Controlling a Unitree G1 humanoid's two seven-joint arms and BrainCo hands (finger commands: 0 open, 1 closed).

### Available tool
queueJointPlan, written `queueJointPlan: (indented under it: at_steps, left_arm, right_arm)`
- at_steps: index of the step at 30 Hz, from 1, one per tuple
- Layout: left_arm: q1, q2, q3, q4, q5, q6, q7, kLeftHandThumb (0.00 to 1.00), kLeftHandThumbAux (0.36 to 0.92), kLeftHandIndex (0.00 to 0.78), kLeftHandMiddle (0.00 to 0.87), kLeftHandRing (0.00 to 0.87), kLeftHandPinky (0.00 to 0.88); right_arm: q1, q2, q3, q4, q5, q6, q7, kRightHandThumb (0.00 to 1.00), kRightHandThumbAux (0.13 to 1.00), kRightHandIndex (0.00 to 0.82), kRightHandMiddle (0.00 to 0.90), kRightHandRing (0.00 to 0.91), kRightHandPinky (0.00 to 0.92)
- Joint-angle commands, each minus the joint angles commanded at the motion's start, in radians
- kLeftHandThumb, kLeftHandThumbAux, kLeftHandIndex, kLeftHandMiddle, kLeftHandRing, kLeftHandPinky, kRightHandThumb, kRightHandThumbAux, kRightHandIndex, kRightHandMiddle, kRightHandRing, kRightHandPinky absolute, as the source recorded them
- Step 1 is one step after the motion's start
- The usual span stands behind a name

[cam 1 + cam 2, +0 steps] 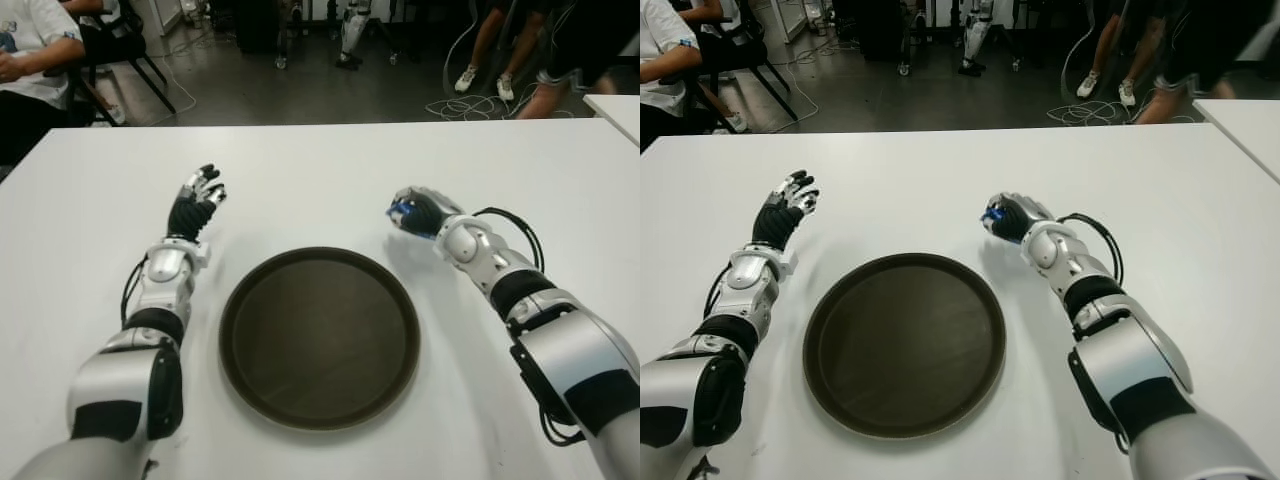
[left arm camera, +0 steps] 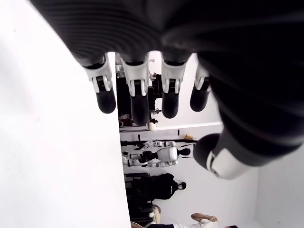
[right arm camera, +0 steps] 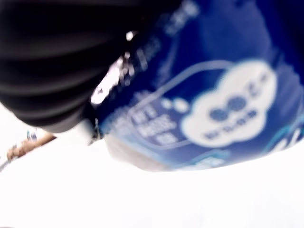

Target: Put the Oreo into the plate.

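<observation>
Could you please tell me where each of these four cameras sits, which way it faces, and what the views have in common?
Left eye: head camera, facing forward and down at the white table; both arms, the brown plate.
Right eye: same scene, slightly offset.
Left wrist: looks past the left hand, fingers open, toward the room.
Right wrist: close on the blue Oreo pack in the right hand.
Shared: the eye views also show the Oreo pack in the right hand.

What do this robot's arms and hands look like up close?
Both arms have silver-grey shells with black joint sections and loose black cables near the wrists. The left hand and right hand are black, with white-and-silver finger segments and rounded dark fingertips.
</observation>
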Motion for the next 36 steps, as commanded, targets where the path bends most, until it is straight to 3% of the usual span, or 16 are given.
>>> queueJointPlan:
  at_steps: [17,29,34,36]
  left_arm:
    - [-0.003,0.002,-0.002,0.004,0.003,0.005,-0.001,0.096,0.628,0.066,0.133,0.114,0.099]
    - [-0.007,0.003,-0.005,0.007,0.007,0.012,-0.002,0.097,0.597,0.055,0.12,0.101,0.087]
    - [-0.008,0.001,-0.001,0.006,0.003,0.009,-0.005,0.102,0.595,0.056,0.123,0.107,0.102]
    - [-0.009,0.001,-0.002,0.006,0.005,0.009,0.0,0.104,0.596,0.058,0.126,0.109,0.104]
  right_arm:
    - [0.002,-0.002,-0.03,-0.008,0.022,-0.013,-0.019,0.682,0.734,0.433,0.75,0.746,0.711]
    - [-0.011,-0.036,-0.081,-0.054,0.051,-0.06,-0.062,0.682,0.734,0.433,0.745,0.738,0.696]
    - [0.002,-0.053,-0.087,-0.135,0.051,-0.07,-0.077,0.682,0.735,0.433,0.741,0.735,0.693]
    - [0.043,-0.06,-0.089,-0.241,0.047,-0.065,-0.089,0.682,0.735,0.433,0.739,0.733,0.692]
